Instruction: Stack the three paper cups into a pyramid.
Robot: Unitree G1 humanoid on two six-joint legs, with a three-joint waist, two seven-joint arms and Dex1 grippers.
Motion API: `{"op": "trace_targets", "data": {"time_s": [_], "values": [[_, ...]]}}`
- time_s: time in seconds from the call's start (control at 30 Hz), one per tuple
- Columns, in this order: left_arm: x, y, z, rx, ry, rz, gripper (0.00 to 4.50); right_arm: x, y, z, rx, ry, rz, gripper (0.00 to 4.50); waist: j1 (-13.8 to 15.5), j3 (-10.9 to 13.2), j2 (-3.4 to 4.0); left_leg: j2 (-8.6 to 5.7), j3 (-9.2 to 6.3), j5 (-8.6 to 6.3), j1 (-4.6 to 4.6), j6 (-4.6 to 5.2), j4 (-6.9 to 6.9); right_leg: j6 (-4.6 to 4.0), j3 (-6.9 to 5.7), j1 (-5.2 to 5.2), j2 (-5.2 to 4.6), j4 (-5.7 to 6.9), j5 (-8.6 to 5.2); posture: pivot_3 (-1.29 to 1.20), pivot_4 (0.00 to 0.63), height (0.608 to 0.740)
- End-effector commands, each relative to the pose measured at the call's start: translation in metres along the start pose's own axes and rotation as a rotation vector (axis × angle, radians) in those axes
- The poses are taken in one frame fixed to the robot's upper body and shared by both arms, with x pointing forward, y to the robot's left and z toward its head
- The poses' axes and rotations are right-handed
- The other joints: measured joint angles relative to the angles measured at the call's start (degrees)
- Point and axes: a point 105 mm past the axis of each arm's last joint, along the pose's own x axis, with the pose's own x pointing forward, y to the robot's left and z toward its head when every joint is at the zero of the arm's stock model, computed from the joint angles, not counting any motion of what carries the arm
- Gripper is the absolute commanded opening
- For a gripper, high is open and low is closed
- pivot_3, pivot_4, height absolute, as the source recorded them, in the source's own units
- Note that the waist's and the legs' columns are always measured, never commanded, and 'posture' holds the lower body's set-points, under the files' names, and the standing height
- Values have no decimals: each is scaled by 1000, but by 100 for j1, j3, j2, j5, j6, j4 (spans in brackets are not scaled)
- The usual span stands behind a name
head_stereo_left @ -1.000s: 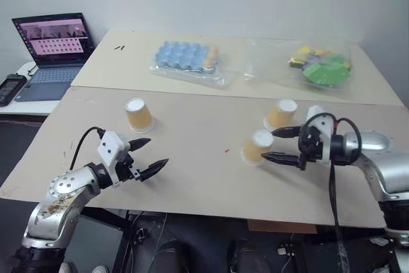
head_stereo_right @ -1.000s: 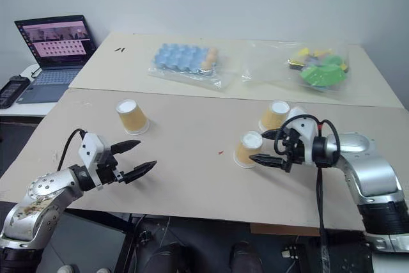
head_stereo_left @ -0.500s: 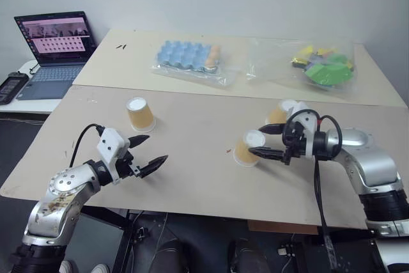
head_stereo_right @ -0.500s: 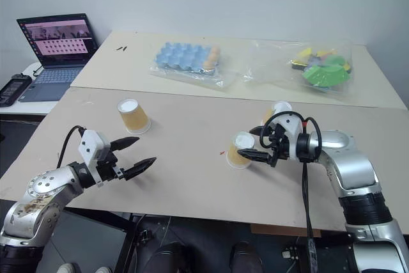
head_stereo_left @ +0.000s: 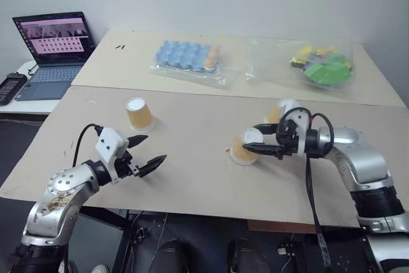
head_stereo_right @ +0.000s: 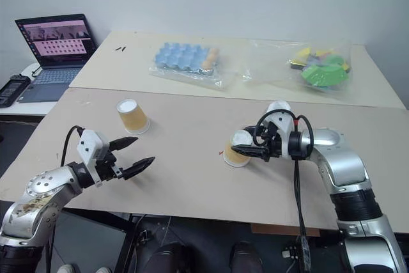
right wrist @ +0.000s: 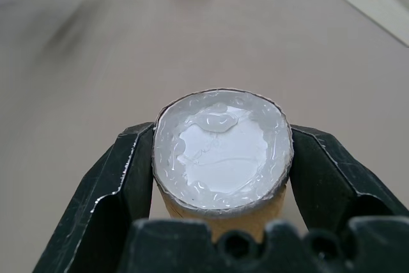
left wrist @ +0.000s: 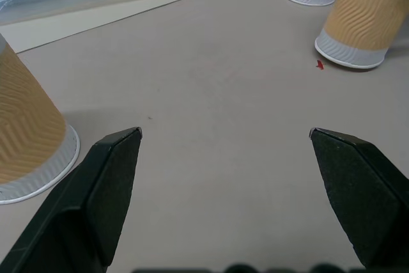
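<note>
Three paper cups stand upside down on the tan table (head_stereo_left: pixel 192 164). One cup (head_stereo_left: pixel 138 114) is at the left, just beyond my left gripper (head_stereo_left: pixel 148 151), which hovers open and holds nothing. In the left wrist view that cup (left wrist: pixel 25 133) sits beside one finger, apart from it. My right gripper (head_stereo_left: pixel 250 137) is shut on the middle cup (head_stereo_left: pixel 241 153). The right wrist view shows both fingers (right wrist: pixel 121 177) pressed to the sides of this cup (right wrist: pixel 220 148), below its white base. The third cup (head_stereo_left: pixel 275 114) stands just behind the right gripper, partly hidden by it.
A laptop (head_stereo_left: pixel 54 46) and a dark device (head_stereo_left: pixel 9 87) are at the far left. A bagged blue tray (head_stereo_left: pixel 188 59) and a bag of colourful pieces (head_stereo_left: pixel 323 65) lie on the rear board. Bare table lies between the left cup and the held cup.
My right gripper moved left and shut on the middle cup, which shifted left with it. The left arm stayed still and open.
</note>
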Motion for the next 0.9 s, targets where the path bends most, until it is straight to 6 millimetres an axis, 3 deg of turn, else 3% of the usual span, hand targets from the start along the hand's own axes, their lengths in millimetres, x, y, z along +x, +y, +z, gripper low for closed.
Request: {"op": "trace_targets", "data": {"time_s": [0.03, 0.17, 0.3, 0.53, 0.6, 0.67, 0.8, 0.9], "values": [[-1, 0, 11, 38, -28, 10, 4500, 20, 0, 32, -69, -67, 38, 2809, -54, 0, 0, 0, 0, 0, 0, 0, 0, 0, 0, 0, 0, 1, 0, 0, 150, 733], [0, -2, 10, 34, -26, 8, 4500, 60, 5, 41, -91, -70, 102, 2809, -99, 0, 0, 3, 2, 1, 4, -3, -2, 0, 0, -1, 5, 3, 0, 0, 150, 733], [0, -3, 10, 32, -26, 9, 4500, 89, 8, 37, -92, -54, 146, 2809, -47, 0, 0, -1, 2, 2, -6, -3, -3, 0, -5, -6, 4, 2, 0, 0, 150, 733], [-2, -5, 10, 31, -22, 18, 4500, 104, -1, 28, -91, -29, 135, 2809, -67, 0, 0, -2, -3, 2, -12, -3, -2, 0, -21, -3, 3, 3, 0, 0, 150, 733], [-3, -6, 11, 31, -24, 18, 4500, 101, -2, 30, -84, -45, 139, 3808, -77, 0, 0, -1, -3, 2, -8, -4, -2, 0, -21, -1, 4, 3, 0, 0, 150, 733], [-3, -7, 11, 31, -23, 20, 4500, 94, -3, 39, -102, -78, 118, 4260, -78, 0, 0, -1, -2, 2, -7, -5, -2, 0, -18, -2, 3, 3, 0, 0, 150, 733], [-4, -6, 10, 30, -19, 20, 4500, 61, 1, 55, -123, -142, 94, 4403, -41, 0, -1, 0, -5, 2, -13, -5, -3, 0, -20, -5, 3, 3, 0, 0, 150, 733], [-5, -6, 9, 29, -14, 16, 4500, 19, 4, 63, -80, -194, 40, 4403, -2, 0, -1, -1, -12, 1, -21, -4, -4, 0, -28, -4, 0, 3, 0, 0, 150, 733]]}}
